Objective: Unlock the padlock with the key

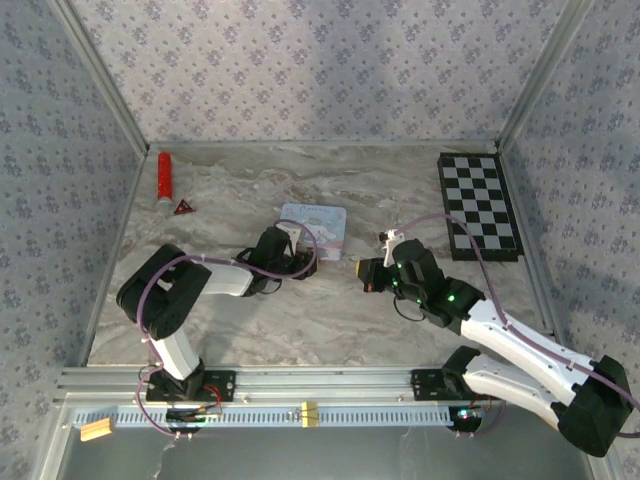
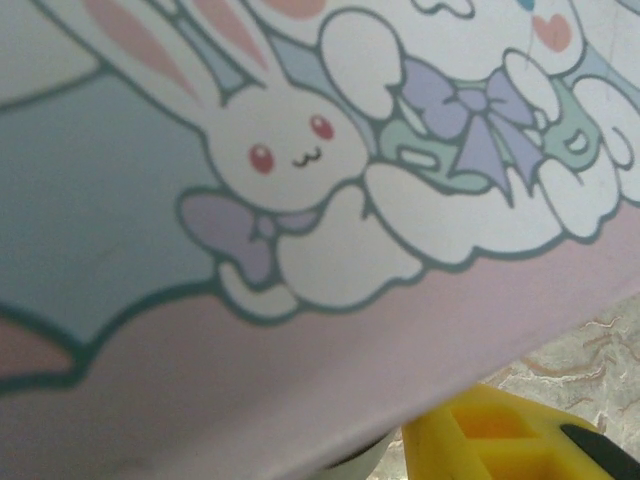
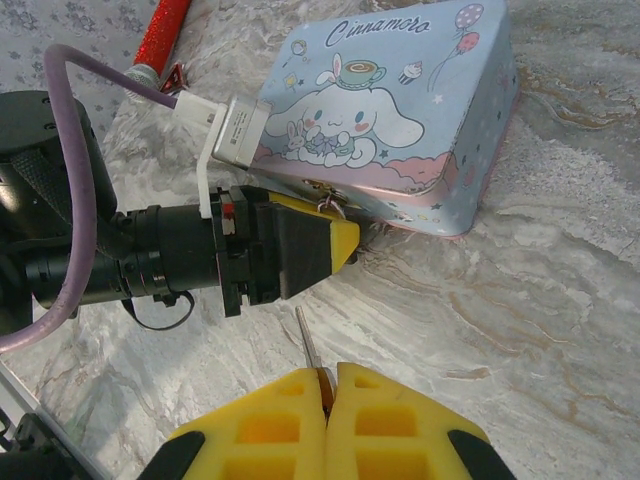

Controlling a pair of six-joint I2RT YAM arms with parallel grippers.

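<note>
Clutter at the far left of the table is a red tube and a small red triangle, both well apart from the work and no hindrance.

Next comes the left gripper, reaching in low against the front edge of the pastel cartoon tin. Its wrist camera is pressed so close that the tin's printed rabbit takes up nearly the whole picture, with one yellow finger at the corner. Its jaws stand partly open, but whether they have hold of anything, I cannot tell. Seen from the right wrist, only its side shows.

The padlock seems to hang at the tin's front edge — a small metal bit peeks out just above the left gripper's yellow finger, and the rest is hidden behind it. The left arm is plainly the nearer one.

To the right, the right gripper has its jaws pressed together on the key. The thin blade sticks straight out past the fingertips, its long axis aimed toward the tin's front. The padlock lies ahead of the key's tip and a little to one side, near but not touching — and the left gripper's yellow finger sits between them, so I judge it the main obstacle to lining up with the keyhole, which is not visible.

Farthest right, a checkerboard lies clear of everything.
</note>
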